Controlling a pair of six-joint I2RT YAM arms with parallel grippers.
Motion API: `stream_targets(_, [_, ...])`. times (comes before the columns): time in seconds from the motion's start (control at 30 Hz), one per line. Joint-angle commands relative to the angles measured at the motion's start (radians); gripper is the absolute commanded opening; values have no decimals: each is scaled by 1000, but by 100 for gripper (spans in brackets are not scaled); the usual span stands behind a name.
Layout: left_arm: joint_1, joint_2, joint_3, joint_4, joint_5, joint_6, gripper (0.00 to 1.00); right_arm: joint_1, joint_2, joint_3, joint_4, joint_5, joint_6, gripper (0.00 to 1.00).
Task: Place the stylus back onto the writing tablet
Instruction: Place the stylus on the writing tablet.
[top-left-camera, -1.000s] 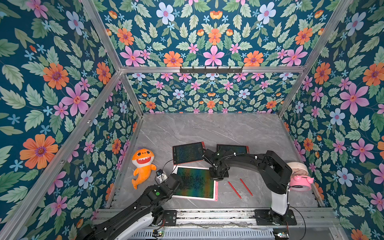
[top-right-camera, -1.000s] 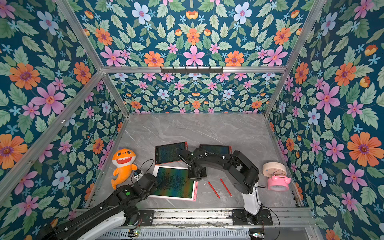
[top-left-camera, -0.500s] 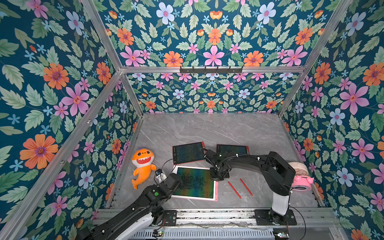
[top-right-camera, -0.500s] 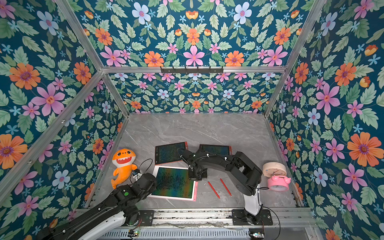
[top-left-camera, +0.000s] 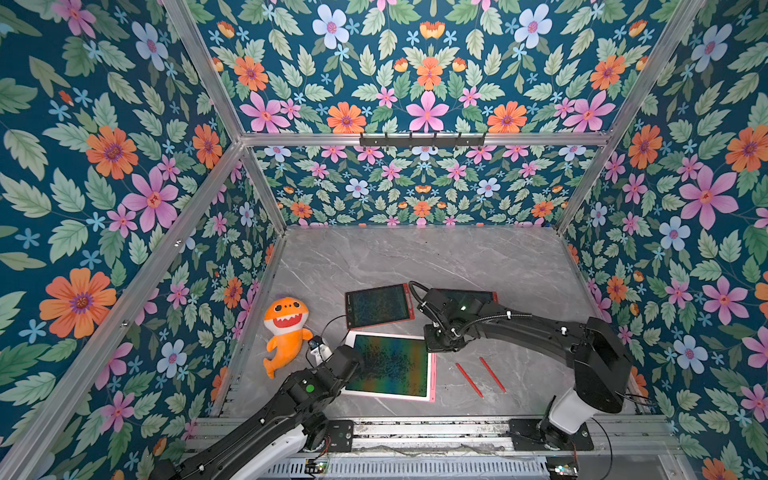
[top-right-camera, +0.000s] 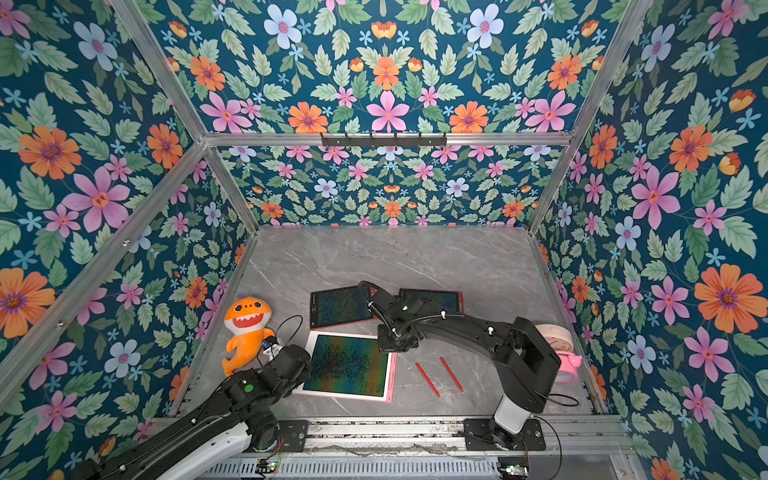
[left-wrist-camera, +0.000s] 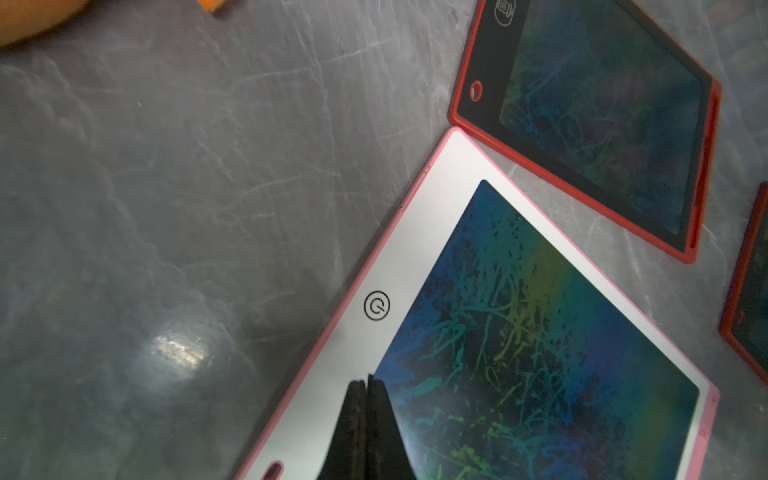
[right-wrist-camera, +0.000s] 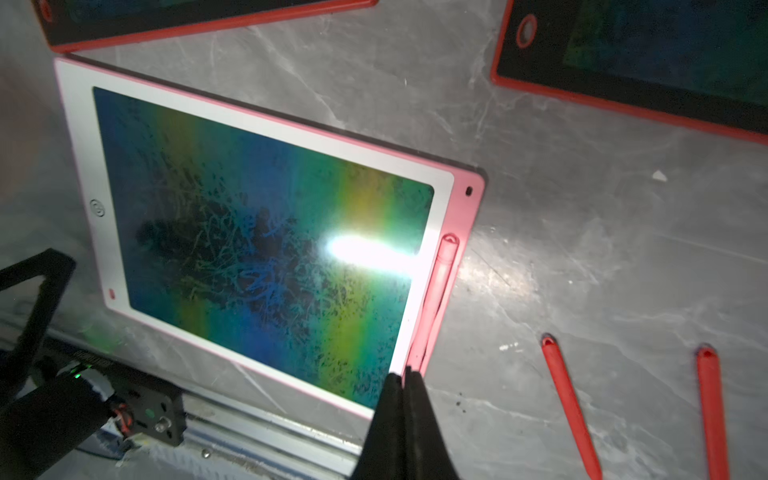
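Resting in the edge slot of the white, pink-rimmed rectangular writing tablet (right-wrist-camera: 79, 145), the slim pink plastic stylus (right-wrist-camera: 436, 291) lies beside the right gripper (right-wrist-camera: 405, 374), clenched and empty; the left gripper (left-wrist-camera: 368, 380), likewise clenched, is over the tablet's bezel.

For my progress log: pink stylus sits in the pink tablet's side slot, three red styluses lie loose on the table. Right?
No: two red styluses lie loose on the table, not three, as the right wrist view shows. The rest holds.

Writing tablets: three, one pink-edged tablet (top-left-camera: 390, 365) and two red-framed tablets (top-left-camera: 378, 305) (top-left-camera: 484, 296).
Styluses: three, two red styluses (top-left-camera: 469, 380) (top-left-camera: 492, 374) and one pink stylus (right-wrist-camera: 440, 270).
Plush shark (top-left-camera: 286, 332): one.
Robot arms (top-left-camera: 291, 395) (top-left-camera: 540, 332): two.
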Motion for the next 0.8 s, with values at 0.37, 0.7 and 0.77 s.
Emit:
stream_targets(0.37, [1, 8, -17, 2, 6, 15, 0, 64, 12, -84, 8, -28, 71, 10])
stream_targets(0.7, [1, 9, -28, 8, 12, 15, 0, 102, 133, -63, 44, -44, 90, 10])
stream_targets(0.77, [0, 9, -28, 7, 14, 16, 0, 102, 152, -56, 40, -39, 92, 10])
